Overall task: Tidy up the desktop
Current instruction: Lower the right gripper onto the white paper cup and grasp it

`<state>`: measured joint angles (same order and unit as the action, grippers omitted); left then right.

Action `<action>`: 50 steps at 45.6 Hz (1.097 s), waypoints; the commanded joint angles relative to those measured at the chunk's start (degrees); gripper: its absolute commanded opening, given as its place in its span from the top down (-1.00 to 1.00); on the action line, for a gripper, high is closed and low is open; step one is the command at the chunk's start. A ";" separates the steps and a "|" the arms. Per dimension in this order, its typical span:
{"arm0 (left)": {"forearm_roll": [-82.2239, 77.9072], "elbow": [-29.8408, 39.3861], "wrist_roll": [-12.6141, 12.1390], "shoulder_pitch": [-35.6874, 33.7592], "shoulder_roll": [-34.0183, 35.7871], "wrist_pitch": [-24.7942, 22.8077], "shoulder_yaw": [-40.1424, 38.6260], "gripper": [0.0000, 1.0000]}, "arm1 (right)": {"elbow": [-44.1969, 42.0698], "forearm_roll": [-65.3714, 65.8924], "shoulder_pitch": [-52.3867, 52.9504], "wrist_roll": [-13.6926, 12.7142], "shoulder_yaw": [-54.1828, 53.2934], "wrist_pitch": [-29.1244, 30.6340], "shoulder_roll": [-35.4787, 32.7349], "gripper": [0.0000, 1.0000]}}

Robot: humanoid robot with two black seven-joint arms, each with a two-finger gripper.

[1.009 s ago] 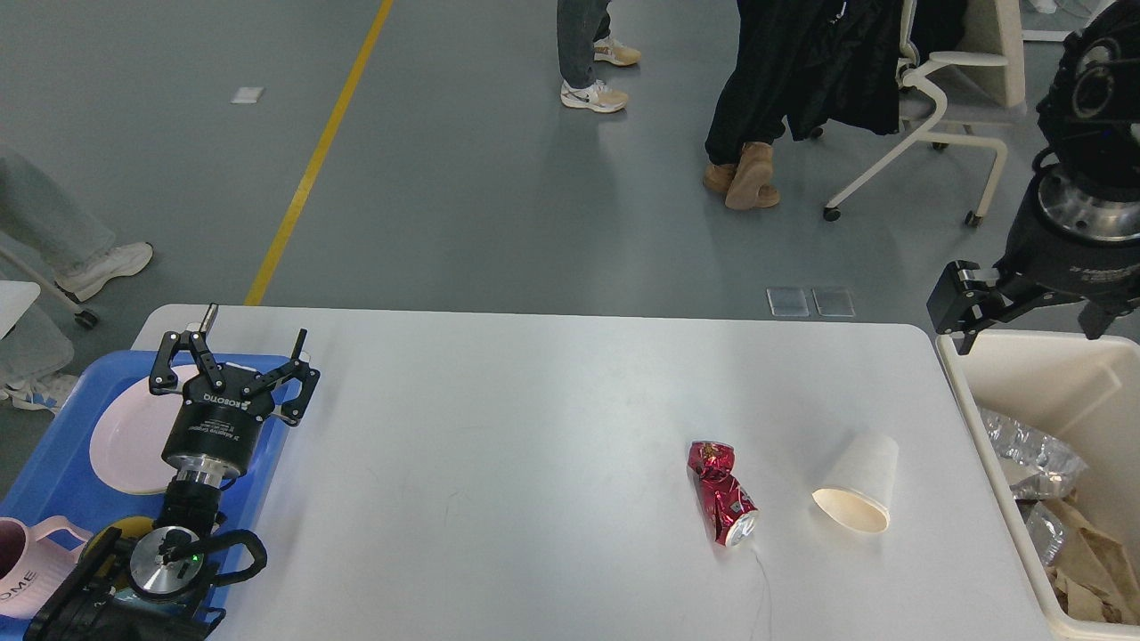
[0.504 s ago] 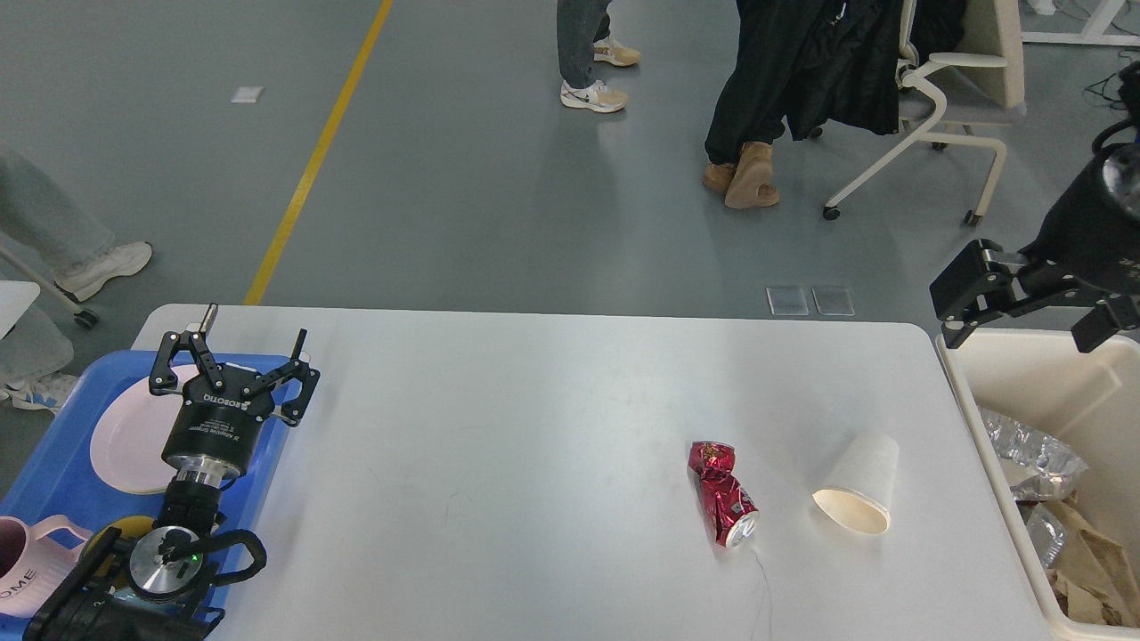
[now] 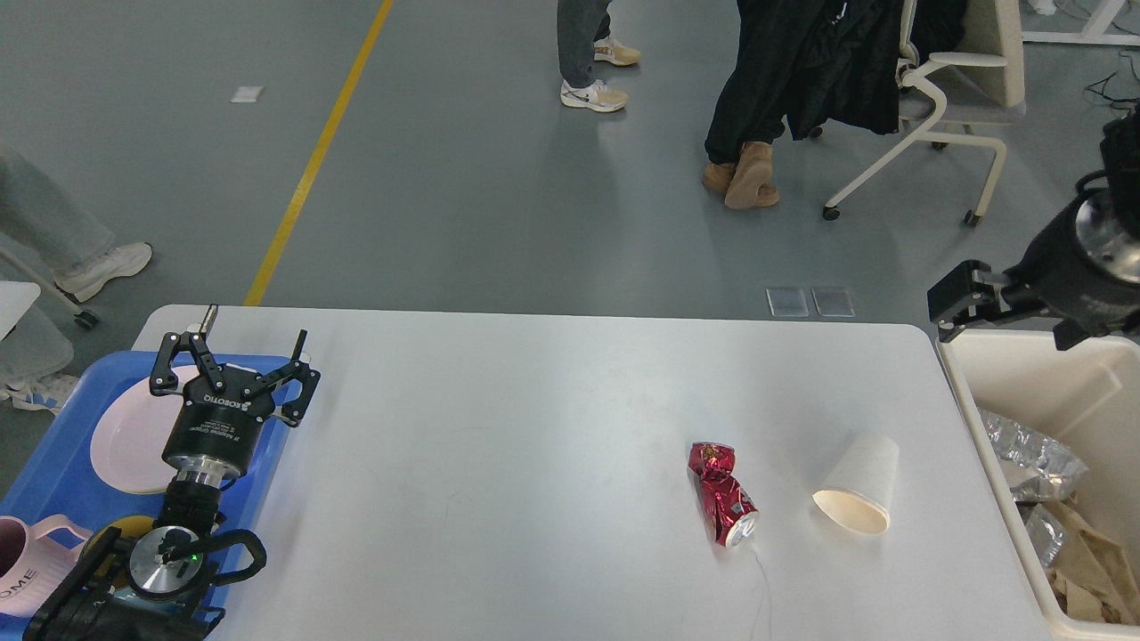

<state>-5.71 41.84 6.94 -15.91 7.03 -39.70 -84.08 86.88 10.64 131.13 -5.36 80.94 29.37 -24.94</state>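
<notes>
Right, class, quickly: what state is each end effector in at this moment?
Left end effector: open, holding nothing, above the blue plastic tray.
Right end effector: open, holding nothing, above the white bin.

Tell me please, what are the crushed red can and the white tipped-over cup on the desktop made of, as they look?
The crushed red can looks like thin metal, probably aluminium: glossy, sharply creased, with a silvery end. The white tipped-over cup seems to be paper: matte, with a cream inside and a thin rolled rim, though plastic cannot be excluded.
</notes>
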 commanded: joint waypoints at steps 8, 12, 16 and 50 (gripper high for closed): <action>0.00 0.00 0.00 0.00 0.00 -0.03 0.05 -0.93 | -12.51 -0.18 -27.13 -0.08 -11.85 -10.04 -1.34 -1.00; 0.00 0.00 0.00 0.00 0.00 -0.03 0.05 -0.93 | -17.52 -0.18 -33.82 -0.08 -14.40 -10.04 -1.25 -1.00; 0.00 0.00 0.00 0.00 0.00 -0.03 -0.03 -0.93 | -23.49 -0.18 -41.02 -0.08 -16.25 -10.04 0.41 -1.00; 0.00 0.00 0.00 0.00 0.00 -0.03 -0.03 -0.93 | -48.03 -0.36 -66.18 -2.19 -27.77 -11.00 11.40 -1.00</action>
<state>-5.71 41.84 6.94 -15.90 7.03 -39.70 -84.09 39.31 10.28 65.43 -7.53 53.25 18.52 -13.49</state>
